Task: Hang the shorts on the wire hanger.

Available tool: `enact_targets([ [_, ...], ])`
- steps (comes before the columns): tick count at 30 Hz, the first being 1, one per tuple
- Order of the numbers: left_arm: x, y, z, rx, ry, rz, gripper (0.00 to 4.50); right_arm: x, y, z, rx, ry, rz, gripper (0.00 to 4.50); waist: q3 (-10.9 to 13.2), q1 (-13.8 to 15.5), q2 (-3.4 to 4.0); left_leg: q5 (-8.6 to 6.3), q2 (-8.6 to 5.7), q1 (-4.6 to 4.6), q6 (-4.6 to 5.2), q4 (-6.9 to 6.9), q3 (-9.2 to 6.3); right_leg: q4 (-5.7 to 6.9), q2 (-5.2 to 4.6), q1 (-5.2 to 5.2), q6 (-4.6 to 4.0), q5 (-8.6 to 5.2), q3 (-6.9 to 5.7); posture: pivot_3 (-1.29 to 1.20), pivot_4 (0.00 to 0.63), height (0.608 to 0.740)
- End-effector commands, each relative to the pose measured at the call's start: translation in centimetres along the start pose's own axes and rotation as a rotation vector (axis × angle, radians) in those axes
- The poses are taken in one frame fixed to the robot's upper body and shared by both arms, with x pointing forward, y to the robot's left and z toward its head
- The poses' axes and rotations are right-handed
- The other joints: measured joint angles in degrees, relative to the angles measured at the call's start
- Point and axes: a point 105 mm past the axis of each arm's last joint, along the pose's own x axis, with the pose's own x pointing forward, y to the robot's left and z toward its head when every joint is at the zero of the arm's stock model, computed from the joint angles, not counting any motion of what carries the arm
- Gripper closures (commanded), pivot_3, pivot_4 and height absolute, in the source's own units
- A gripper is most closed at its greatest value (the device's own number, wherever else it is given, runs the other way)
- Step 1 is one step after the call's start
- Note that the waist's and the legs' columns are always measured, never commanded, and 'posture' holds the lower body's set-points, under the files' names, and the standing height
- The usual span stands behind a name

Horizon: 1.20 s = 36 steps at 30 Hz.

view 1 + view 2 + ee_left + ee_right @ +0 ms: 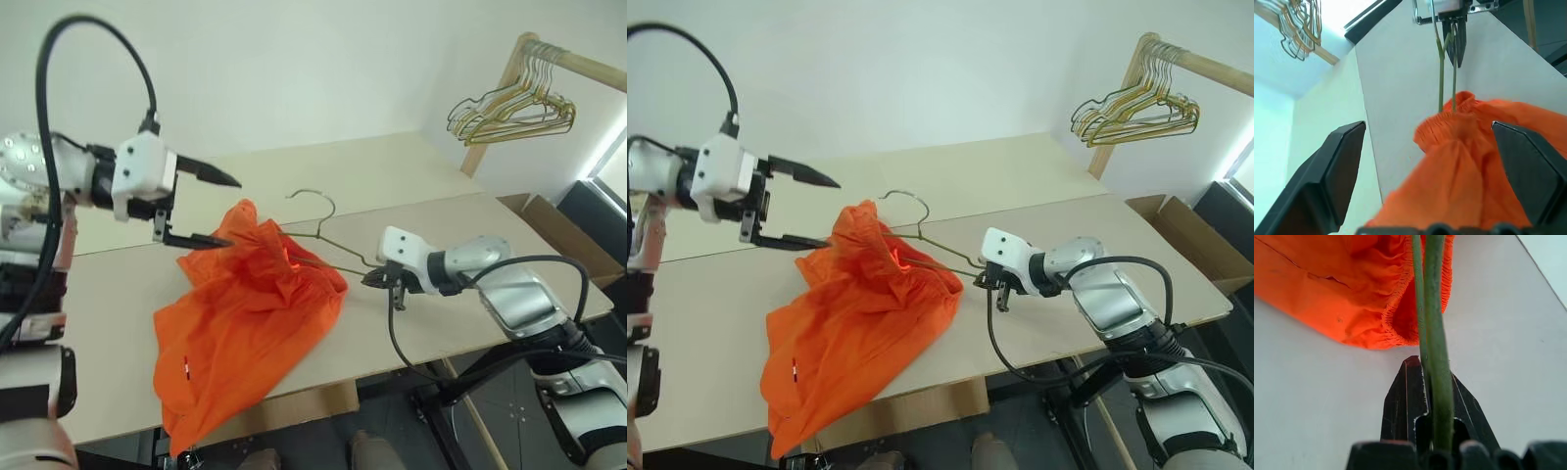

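The bright orange shorts (245, 313) lie bunched on the pale table (411, 176), and their lower part droops over the front edge. The thin olive wire hanger (1436, 308) has one end pushed into the gathered waistband, with its hook pointing toward the back of the table. My right gripper (377, 279) is shut on the hanger's other corner, just right of the shorts. My left gripper (233, 211) hovers open at the shorts' raised top left corner. Its fingers (1327, 176) straddle the fabric without touching it.
A bunch of gold and dark wire hangers (509, 113) hangs on a wooden rack at the back right. An open cardboard box (554, 220) sits beyond the table's right end. The table's front edge runs just under the drooping fabric.
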Motion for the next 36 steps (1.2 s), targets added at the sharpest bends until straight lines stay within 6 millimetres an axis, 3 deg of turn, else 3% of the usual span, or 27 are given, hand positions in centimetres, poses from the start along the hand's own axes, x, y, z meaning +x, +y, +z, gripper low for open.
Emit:
enact_targets([
  [1,1.4,-0.1,-0.7,0.024,0.037,-0.083,0.01,-0.4,-0.8,1.4,-0.064,-0.004,-0.036,4.50,0.00,-0.56,0.00,0.00,0.00,0.00,0.00,0.00,-0.01,0.01,0.00,-0.01,0.00,0.00,0.00,-0.18,0.000,0.740],
  [7,3.5,-1.4,-4.1,0.061,0.172,-0.227,0.01,-0.3,-0.9,1.3,-0.057,0.035,-0.037,4.50,0.00,-2.32,0.00,0.00,0.00,0.00,0.00,0.00,-0.02,0.04,-0.01,-0.03,0.00,0.00,0.03,-0.20,0.000,0.740],
  [14,4.2,-1.1,-7.7,0.085,0.363,-0.197,0.01,-0.3,-0.7,1.6,-0.044,0.035,-0.032,4.50,0.00,-3.23,0.00,0.00,0.00,-0.17,0.01,0.04,-0.05,0.03,-0.02,-0.15,0.01,0.00,0.01,-0.21,0.000,0.740],
  [18,4.3,-1.4,-8.7,0.089,0.403,-0.197,0.89,-0.4,-0.9,1.7,-0.035,0.040,-0.033,4.50,0.00,-3.66,0.00,0.01,0.00,-0.20,0.01,0.05,-0.06,0.05,-0.02,-0.16,0.01,0.00,0.01,-0.21,0.000,0.740],
  [28,5.2,-1.9,-8.7,0.054,0.363,-0.186,4.25,-0.6,-1.3,2.9,-0.008,0.023,-0.022,4.50,0.00,-4.39,0.00,0.00,0.00,-0.28,0.02,0.06,-0.10,0.07,-0.05,-0.22,0.03,-0.01,-0.01,-0.21,0.000,0.740],
  [29,5.3,-1.9,-8.7,0.052,0.361,-0.186,4.44,-0.6,-1.4,3.1,-0.005,0.019,-0.020,4.50,0.00,-4.46,0.00,0.01,0.00,-0.29,0.02,0.06,-0.10,0.09,-0.05,-0.24,0.03,-0.01,-0.01,-0.21,0.000,0.740],
  [36,5.3,-1.6,-8.4,0.031,0.330,-0.169,4.44,-1.1,-1.6,3.6,0.017,0.010,-0.003,4.50,0.00,-4.54,0.00,0.01,0.00,-0.33,0.02,0.07,-0.11,0.11,-0.06,-0.29,0.03,-0.01,0.00,-0.22,0.000,0.740],
])
